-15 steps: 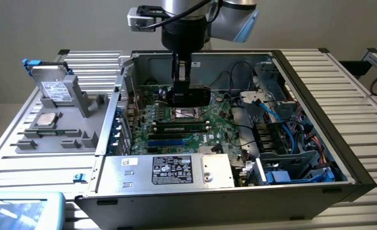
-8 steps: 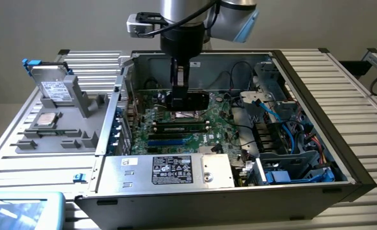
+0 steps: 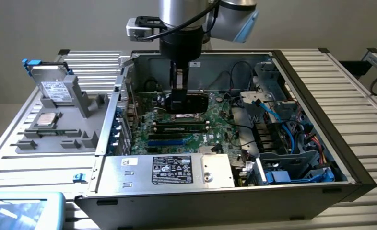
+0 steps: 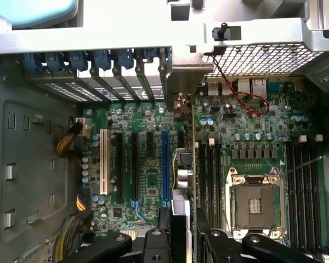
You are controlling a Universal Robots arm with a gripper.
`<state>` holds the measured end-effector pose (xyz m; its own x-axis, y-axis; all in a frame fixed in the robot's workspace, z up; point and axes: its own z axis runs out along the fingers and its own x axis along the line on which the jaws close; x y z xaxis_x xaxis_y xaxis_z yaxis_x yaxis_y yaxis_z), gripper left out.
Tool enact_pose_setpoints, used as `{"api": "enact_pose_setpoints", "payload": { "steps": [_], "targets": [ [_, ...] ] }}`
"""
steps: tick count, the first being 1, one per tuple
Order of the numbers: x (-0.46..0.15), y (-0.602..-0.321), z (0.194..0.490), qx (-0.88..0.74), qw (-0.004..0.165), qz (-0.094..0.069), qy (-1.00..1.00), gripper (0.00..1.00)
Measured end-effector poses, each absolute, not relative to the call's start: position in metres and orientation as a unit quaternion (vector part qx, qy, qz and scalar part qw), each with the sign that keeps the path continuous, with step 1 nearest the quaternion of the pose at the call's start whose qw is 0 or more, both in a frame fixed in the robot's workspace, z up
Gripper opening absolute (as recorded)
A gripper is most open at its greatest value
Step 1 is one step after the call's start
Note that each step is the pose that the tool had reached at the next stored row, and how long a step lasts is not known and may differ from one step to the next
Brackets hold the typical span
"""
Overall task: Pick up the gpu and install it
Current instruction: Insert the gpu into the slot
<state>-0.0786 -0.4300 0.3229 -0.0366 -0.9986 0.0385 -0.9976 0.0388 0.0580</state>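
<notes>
Black fingers (image 4: 153, 246) of the hand (image 4: 185, 242) sit closest to the wrist camera, clenched on the gpu (image 4: 185, 164), a thin flat card with a green circuit board seen edge-on (a square chip and a small silver cylinder show on its near face). The gpu hangs upright over the large green motherboard (image 4: 148, 189), lined up between the long blue expansion slot (image 4: 165, 164) and the dark memory slots (image 4: 208, 170); whether its lower edge touches the board cannot be told. A white expansion slot (image 4: 103, 161) lies farther off on the blue slot's other side, and the square metal processor socket (image 4: 255, 203) lies beyond the memory slots. In the exterior view the arm reaches straight down into the open grey computer case (image 3: 303, 64), the hand (image 3: 179, 79) low over the board's middle. A silver power supply box (image 3: 127, 170) with a black label fills the case's near edge. On the ribbed metal tabletop (image 3: 348, 96), at the exterior view's left, a grey fixture (image 3: 64, 139) holds a silvery hard drive (image 3: 53, 88) upright.
</notes>
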Motion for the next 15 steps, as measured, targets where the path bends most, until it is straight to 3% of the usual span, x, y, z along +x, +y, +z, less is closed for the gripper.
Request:
{"api": "enact_pose_setpoints", "payload": {
  "steps": [15],
  "targets": [
    [-0.088, -0.439, 0.31, 0.693, 0.033, -0.006, -0.72, 0.29]
  ]
}}
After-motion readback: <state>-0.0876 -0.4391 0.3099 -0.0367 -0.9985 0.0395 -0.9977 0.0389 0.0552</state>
